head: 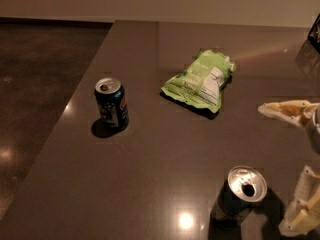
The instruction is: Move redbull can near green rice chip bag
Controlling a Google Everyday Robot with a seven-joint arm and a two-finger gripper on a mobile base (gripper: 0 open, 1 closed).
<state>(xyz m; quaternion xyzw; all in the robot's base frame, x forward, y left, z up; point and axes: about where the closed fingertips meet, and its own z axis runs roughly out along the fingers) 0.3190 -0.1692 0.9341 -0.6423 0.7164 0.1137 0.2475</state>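
Observation:
The redbull can [239, 196], slim and dark with a shiny silver top and tab hole, stands upright near the front right of the table. The green rice chip bag [201, 80], crinkled light green with a white label panel, lies flat further back, well apart from the can. My gripper [274, 170] is at the right edge, just right of the redbull can. It is open: one pale finger [287, 110] sits above and behind the can, the other [302, 206] low beside it. It holds nothing.
A wider dark blue can [111, 103] stands upright at the left of the brown table [150, 174]. The table's left edge runs diagonally, with dark floor [40, 84] beyond. A dark object [315, 29] shows at the far right edge.

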